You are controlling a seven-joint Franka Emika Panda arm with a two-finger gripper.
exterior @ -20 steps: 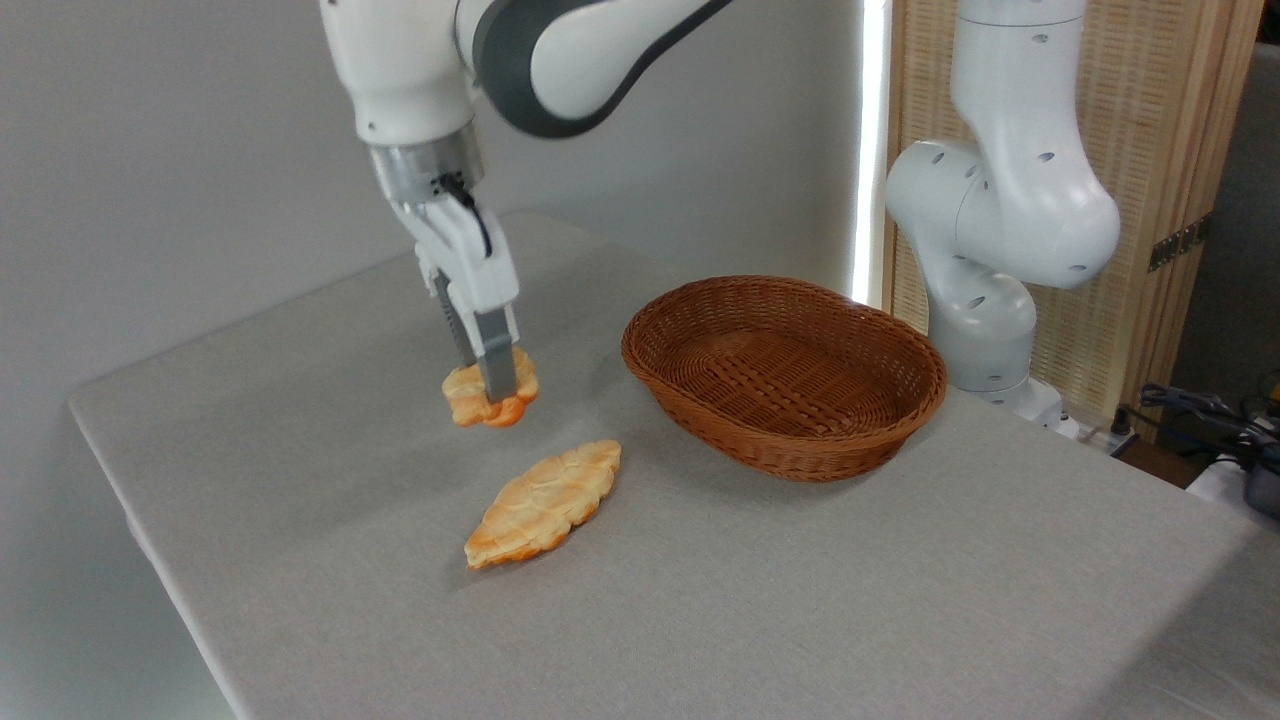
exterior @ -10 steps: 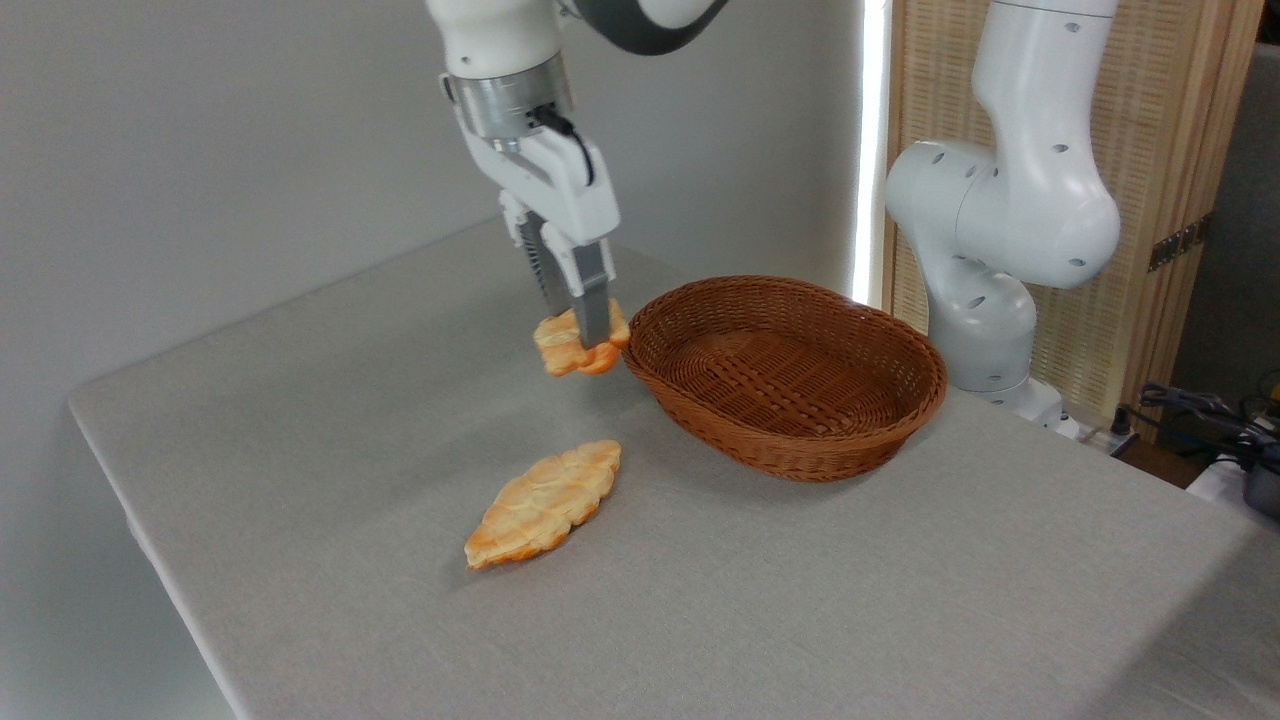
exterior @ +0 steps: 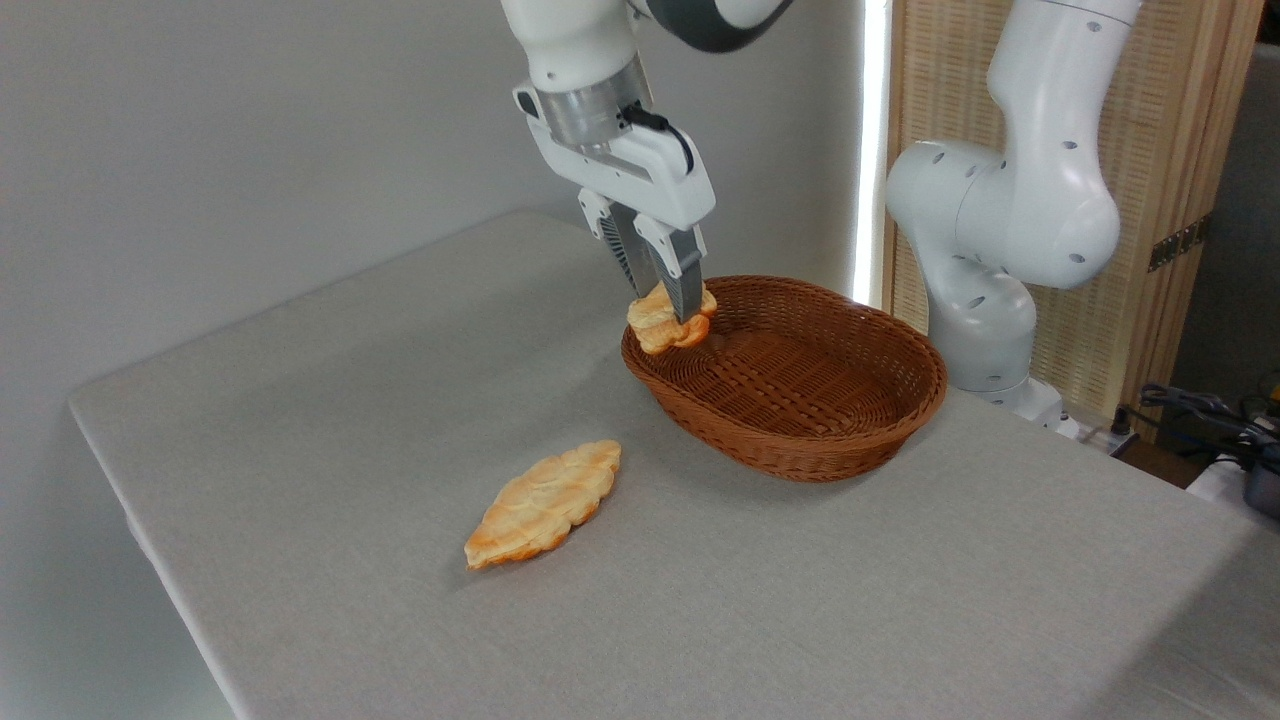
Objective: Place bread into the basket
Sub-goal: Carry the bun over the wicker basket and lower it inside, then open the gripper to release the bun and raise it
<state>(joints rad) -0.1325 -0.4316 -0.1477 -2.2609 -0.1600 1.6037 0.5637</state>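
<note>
Bread [exterior: 668,322] moved over basket [exterior: 800,440].

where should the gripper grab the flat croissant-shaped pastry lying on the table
Probably across the wide middle of the long, flat, golden leaf-shaped pastry, coming straight down from above. It lies flat on the grey table with its pointed ends running lower left to upper right, so the fingers should close across its narrow width, not end to end. Nothing stands close beside it.
</note>
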